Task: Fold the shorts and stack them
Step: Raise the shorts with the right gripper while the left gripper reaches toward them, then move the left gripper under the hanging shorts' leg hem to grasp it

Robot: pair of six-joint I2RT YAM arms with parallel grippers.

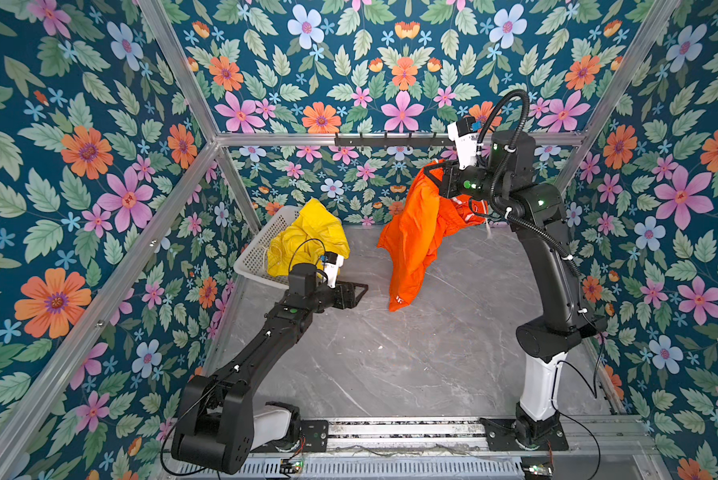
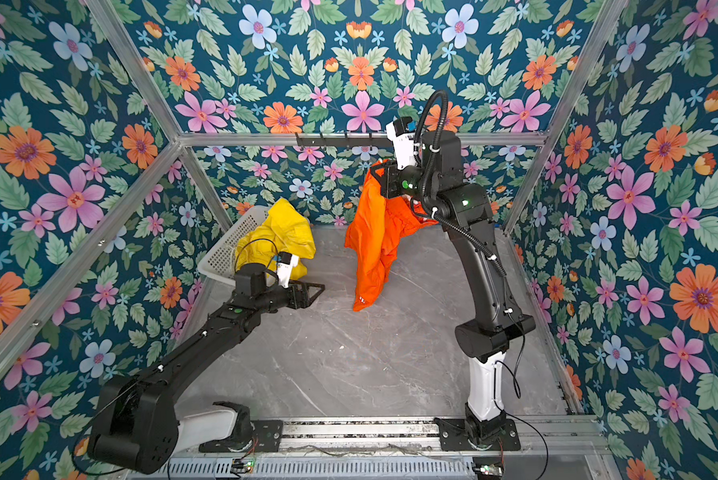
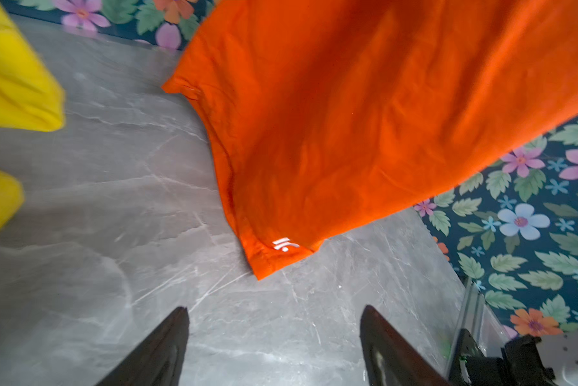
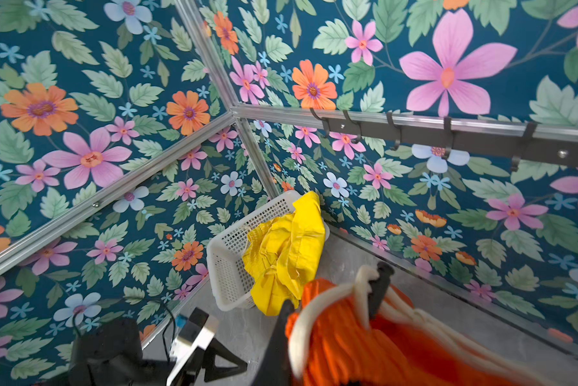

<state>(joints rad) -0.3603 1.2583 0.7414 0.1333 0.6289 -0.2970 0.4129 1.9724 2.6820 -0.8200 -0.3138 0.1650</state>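
My right gripper (image 1: pixel 437 172) (image 4: pixel 334 287) is raised high at the back and is shut on the gathered waistband of the orange shorts (image 1: pixel 415 232) (image 2: pixel 374 241) (image 4: pixel 348 341). The pale drawstring (image 4: pixel 317 304) loops over its fingers. The orange shorts hang down, and their lowest hem with a small white logo (image 3: pixel 284 245) is just above the table. The yellow shorts (image 1: pixel 307 241) (image 2: pixel 286 237) (image 4: pixel 287 254) lie crumpled in and over the white basket (image 1: pixel 257 249) (image 4: pixel 230 260). My left gripper (image 1: pixel 359 291) (image 3: pixel 274 309) is open and empty, low over the table between the basket and the orange hem.
The basket stands in the back left corner of the grey marble table (image 1: pixel 390 353). A dark hook rail (image 1: pixel 390 139) runs along the back wall, close to the raised right wrist. Floral walls with aluminium frame bars enclose the table on three sides.
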